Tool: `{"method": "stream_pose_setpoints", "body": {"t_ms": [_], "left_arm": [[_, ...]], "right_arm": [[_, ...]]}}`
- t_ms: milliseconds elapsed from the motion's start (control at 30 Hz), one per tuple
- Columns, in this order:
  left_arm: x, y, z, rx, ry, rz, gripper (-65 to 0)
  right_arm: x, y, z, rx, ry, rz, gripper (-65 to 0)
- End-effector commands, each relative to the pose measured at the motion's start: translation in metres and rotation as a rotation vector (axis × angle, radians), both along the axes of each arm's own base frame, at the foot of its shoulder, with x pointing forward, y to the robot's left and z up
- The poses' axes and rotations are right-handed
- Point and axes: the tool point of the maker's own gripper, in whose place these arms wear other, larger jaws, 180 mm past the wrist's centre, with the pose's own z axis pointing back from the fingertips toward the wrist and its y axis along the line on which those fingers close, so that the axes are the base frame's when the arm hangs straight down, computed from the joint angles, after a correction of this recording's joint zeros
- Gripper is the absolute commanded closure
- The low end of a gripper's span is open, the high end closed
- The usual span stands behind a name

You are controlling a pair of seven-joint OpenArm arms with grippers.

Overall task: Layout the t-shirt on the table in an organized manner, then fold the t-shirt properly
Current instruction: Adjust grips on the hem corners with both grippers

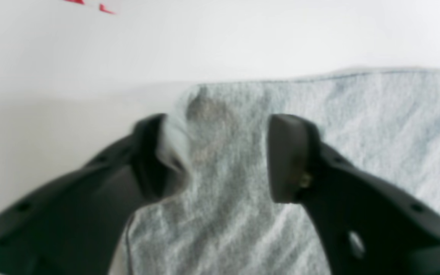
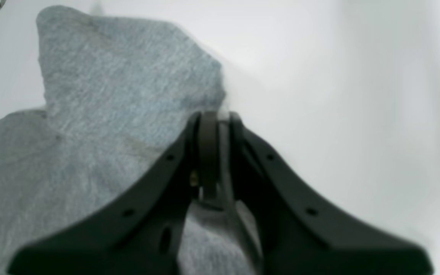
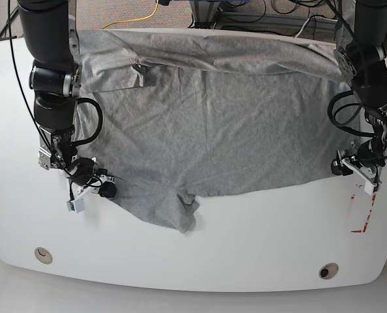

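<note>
White table [image 3: 193, 261] carries my grey t-shirt [image 3: 213, 124] spread from its far edge toward the middle. My right gripper [image 2: 215, 126] pinches one shirt corner near one side edge. My left gripper [image 1: 227, 152], arm bent low at the opposite edge, straddles cloth with jaws apart.

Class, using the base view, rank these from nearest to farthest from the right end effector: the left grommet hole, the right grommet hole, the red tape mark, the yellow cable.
From the right end effector, at that view's lower left:
1. Left grommet hole, just below it near the table's front edge.
2. Yellow cable, beyond the table's far edge.
3. Right grommet hole, across the front edge.
4. Red tape mark, far right.
</note>
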Motion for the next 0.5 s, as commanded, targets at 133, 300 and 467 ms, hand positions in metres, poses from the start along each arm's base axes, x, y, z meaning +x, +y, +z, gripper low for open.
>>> {"method": "stream_pose_setpoints", "body": {"t_ms": [133, 300, 467], "left_arm": [[0.0096, 0.0046, 0.0145, 0.01, -0.032, -0.003, -22.9], [0.014, 0.0061, 0.0186, 0.015, -0.064, 0.004, -8.6], [0.0156, 0.0073, 0.0199, 0.016, -0.074, 0.013, -0.4]], "right_arm": [[0.0187, -0.0094, 0.0268, 0.004, -0.077, -0.018, -4.3], [0.0188, -0.0085, 0.0267, 0.006, -0.077, -0.017, 0.0], [0.0196, -0.0085, 0.0279, 0.005, -0.08, -0.016, 0.0]]}}
